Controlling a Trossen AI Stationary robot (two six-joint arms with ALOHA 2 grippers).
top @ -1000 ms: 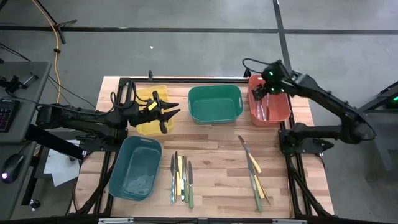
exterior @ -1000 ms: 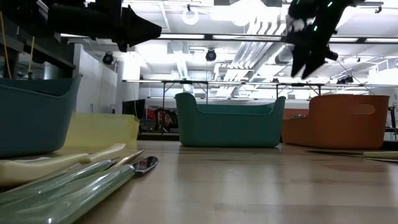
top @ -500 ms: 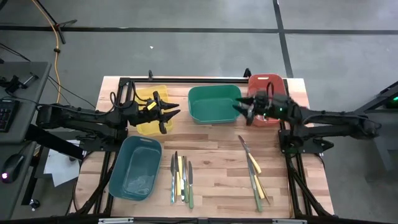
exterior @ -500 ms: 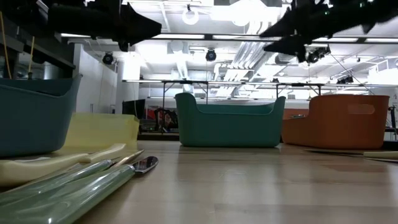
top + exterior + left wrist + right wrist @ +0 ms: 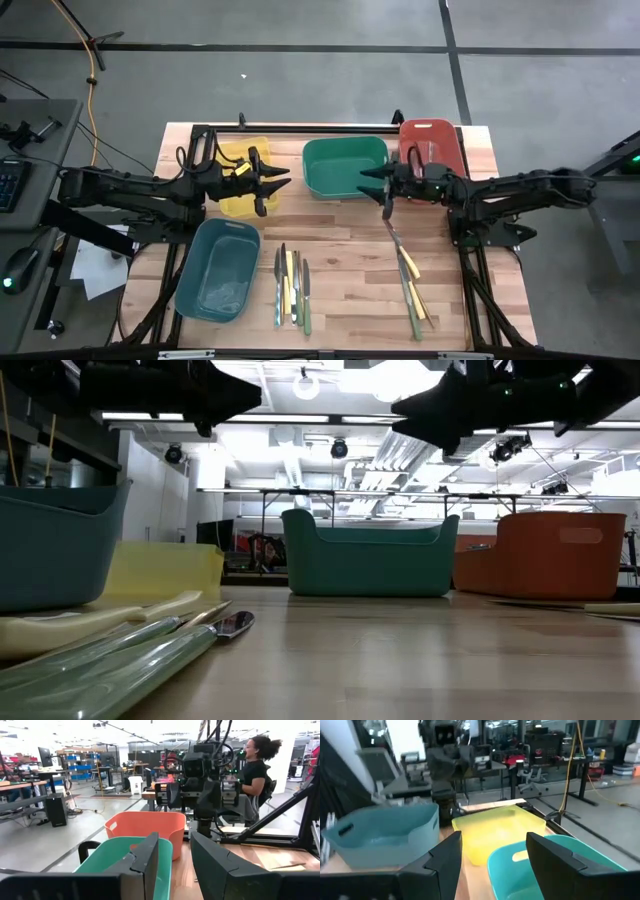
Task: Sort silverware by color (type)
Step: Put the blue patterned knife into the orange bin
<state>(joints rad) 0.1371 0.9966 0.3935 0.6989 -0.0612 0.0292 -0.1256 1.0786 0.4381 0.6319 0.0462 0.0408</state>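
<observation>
Right gripper point(image 5: 376, 186) swung away from red bin point(image 5: 445, 140), now jaws apart and empty near green bin point(image 5: 345, 166) (drop probably done). Left gripper point(image 5: 272, 180) unchanged over yellow bin point(image 5: 232, 152), parted. Silverware point(image 5: 291, 287) unsorted, near edge.

Table point(image 5: 350, 240): three bins along far edge — left bin point(image 5: 243, 176), middle bin point(image 5: 345, 166), right bin point(image 5: 432, 155). Fourth bin point(image 5: 216, 269) at near left. Silverware cluster point(image 5: 291, 285) just right of it; second silverware cluster point(image 5: 408, 275) at near right, below the right bin.
</observation>
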